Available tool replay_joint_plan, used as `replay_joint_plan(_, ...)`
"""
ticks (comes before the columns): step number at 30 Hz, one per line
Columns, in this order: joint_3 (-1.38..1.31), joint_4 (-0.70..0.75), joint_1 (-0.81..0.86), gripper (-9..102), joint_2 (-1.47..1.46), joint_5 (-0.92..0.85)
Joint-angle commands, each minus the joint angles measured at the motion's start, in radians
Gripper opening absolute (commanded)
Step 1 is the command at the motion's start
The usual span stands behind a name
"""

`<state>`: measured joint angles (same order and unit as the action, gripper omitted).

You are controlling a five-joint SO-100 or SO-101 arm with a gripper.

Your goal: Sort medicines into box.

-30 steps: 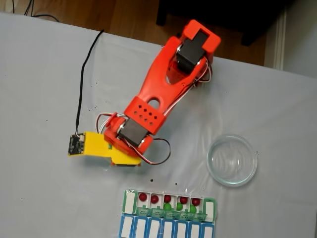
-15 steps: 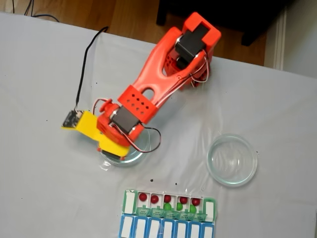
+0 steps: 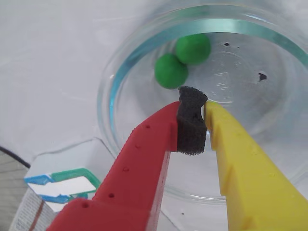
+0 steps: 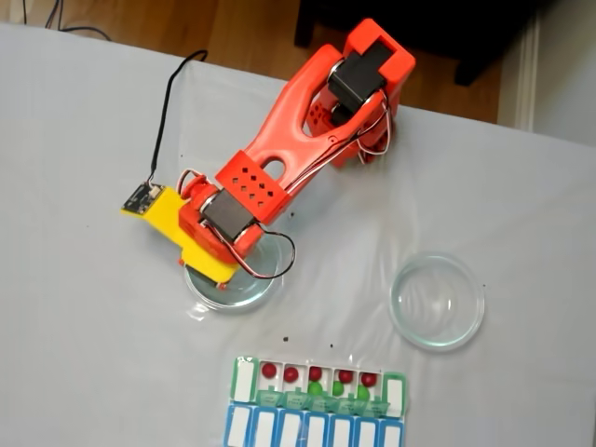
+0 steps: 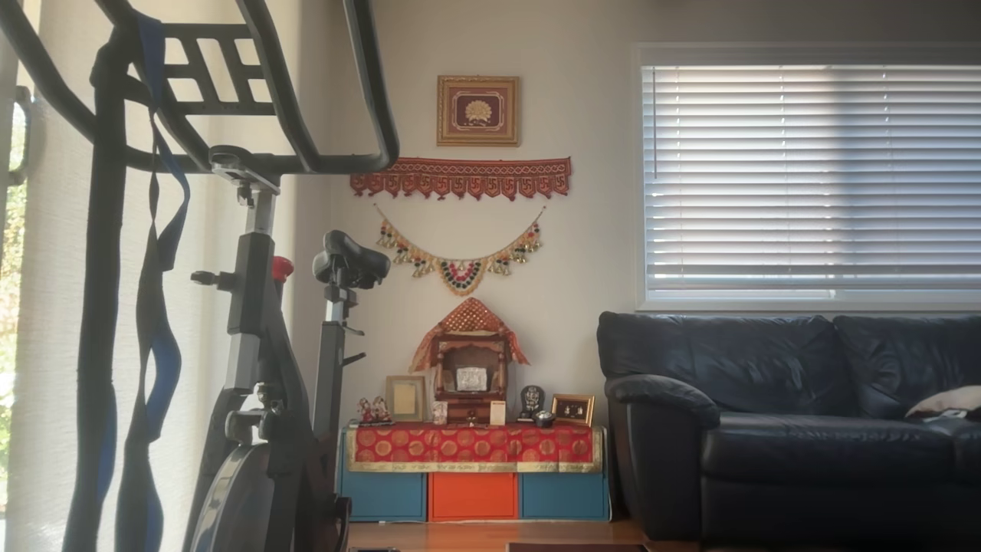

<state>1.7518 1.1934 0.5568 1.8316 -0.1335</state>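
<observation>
We see the tabletop point(image 4: 84, 140) evenly and softly lit in the fixed view, with faint shadows under the arm point(image 4: 289, 158) and a slightly soft, compressed picture. In the wrist view the light is bright and diffuse; the glass dish point(image 3: 120, 72) carries pale glare along its rim, the green pills point(image 3: 171, 70) are fairly sharp, and the near red and yellow fingers blur toward the bottom edge. In the other view daylight enters through the window blinds point(image 5: 805, 176), leaving the sofa point(image 5: 766, 414) and exercise bike point(image 5: 260, 322) dark, almost silhouetted.
</observation>
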Motion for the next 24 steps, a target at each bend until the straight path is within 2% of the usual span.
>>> replay_joint_plan(1,-0.084,0.028,-0.003,1,0.029,0.031)
replay_joint_plan(24,-0.081,0.003,0.008,1,0.002,0.328)
